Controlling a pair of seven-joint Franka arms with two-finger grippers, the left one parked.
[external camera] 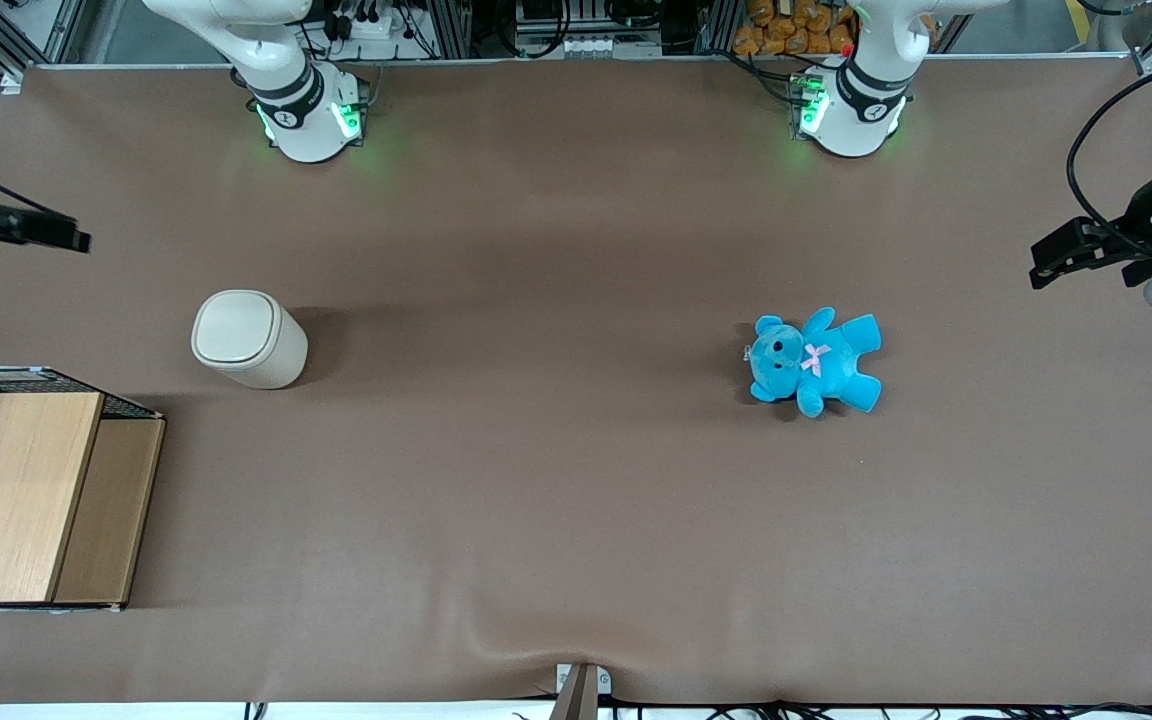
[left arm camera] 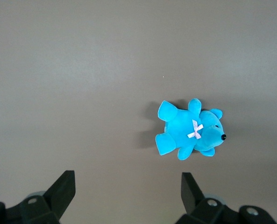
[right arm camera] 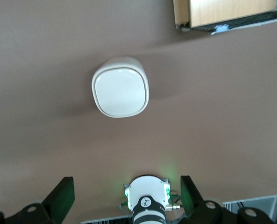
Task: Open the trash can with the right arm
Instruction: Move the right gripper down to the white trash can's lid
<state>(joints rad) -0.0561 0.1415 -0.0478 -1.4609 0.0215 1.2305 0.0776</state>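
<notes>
The trash can is a small cream-white bin standing upright on the brown table, its flat lid shut. It also shows in the right wrist view, seen from above with the lid down. My right gripper hangs high over the working arm's end of the table, a little farther from the front camera than the can and well apart from it. In the right wrist view the gripper is open and empty, its two black fingers spread wide.
A wood-panelled wire-mesh box stands nearer the front camera than the can, at the working arm's end; its corner shows in the right wrist view. A blue teddy lies toward the parked arm's end. The working arm's base stands at the table's back edge.
</notes>
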